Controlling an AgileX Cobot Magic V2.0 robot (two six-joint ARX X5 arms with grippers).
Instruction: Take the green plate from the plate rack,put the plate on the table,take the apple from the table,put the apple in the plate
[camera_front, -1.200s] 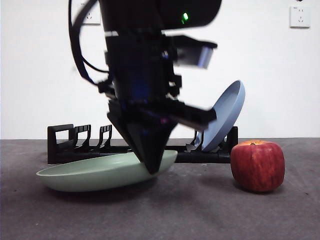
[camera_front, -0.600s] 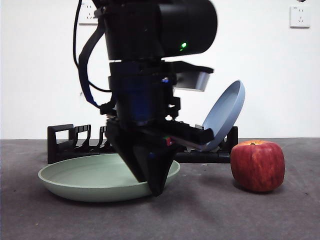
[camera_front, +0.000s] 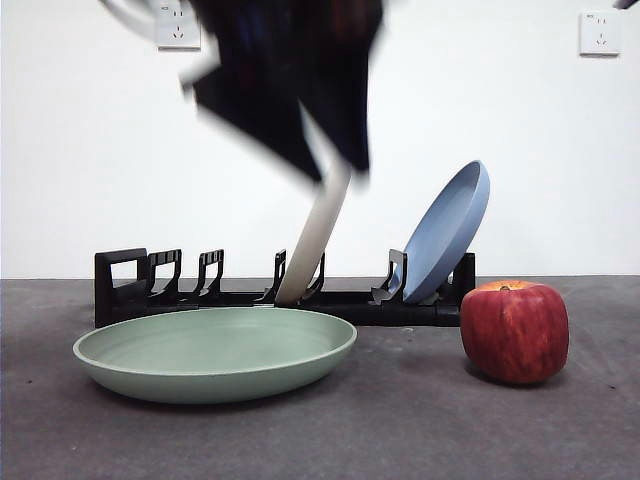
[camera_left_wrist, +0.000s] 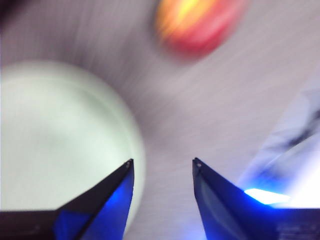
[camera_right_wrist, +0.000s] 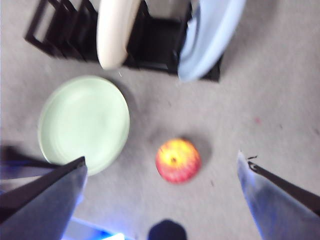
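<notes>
The green plate (camera_front: 215, 350) lies flat on the table (camera_front: 420, 430), in front of the plate rack (camera_front: 130, 290). The apple (camera_front: 515, 332) stands on the table to its right, apart from it. My left gripper (camera_front: 335, 160) is a blurred dark shape high above the plate, open and empty. In the left wrist view its open jaws (camera_left_wrist: 163, 162) hang over the plate's rim (camera_left_wrist: 55, 135), with the apple (camera_left_wrist: 197, 25) beyond. My right gripper (camera_right_wrist: 161, 156) is wide open and empty, high above the apple (camera_right_wrist: 178, 161), the plate (camera_right_wrist: 84, 122) and the rack (camera_right_wrist: 150, 45).
A cream-white plate (camera_front: 310, 250) and a blue plate (camera_front: 450, 230) lean in the rack's slots behind the green plate; both also show in the right wrist view, cream (camera_right_wrist: 116, 30) and blue (camera_right_wrist: 210, 35). A white wall stands behind the table.
The left gripper has let go of the green plate's rim and risen fast to the top of the front view. The plate now lies flat. The apple has not moved.
</notes>
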